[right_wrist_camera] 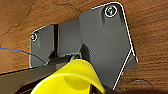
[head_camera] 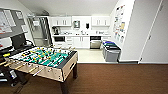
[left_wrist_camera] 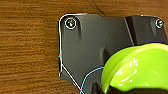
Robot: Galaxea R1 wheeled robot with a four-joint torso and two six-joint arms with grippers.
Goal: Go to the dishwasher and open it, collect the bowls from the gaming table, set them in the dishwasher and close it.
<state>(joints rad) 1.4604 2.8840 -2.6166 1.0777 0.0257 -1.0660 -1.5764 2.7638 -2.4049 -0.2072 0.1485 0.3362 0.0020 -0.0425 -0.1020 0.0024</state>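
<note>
A: What lies nearest the robot?

B: Brown wood-grain floor (head_camera: 117, 78). In the left wrist view a lime-green bowl (left_wrist_camera: 136, 68) shows large by the left claw; in the right wrist view a yellow bowl (right_wrist_camera: 71, 77) shows by the right claw. Whether either claw is clenched on its bowl, released, or merely near it, he cannot tell.

A: And next?

B: The gaming table (head_camera: 43, 62) stands at the left, its green field up, its long axis running from near right toward far left.

A: Farther?

B: Grey bins (head_camera: 111, 51) stand on pale flooring at the right. At the back, under the white kitchen counter (head_camera: 82, 35), the steel dishwasher (head_camera: 95, 42) faces the robot.
</note>
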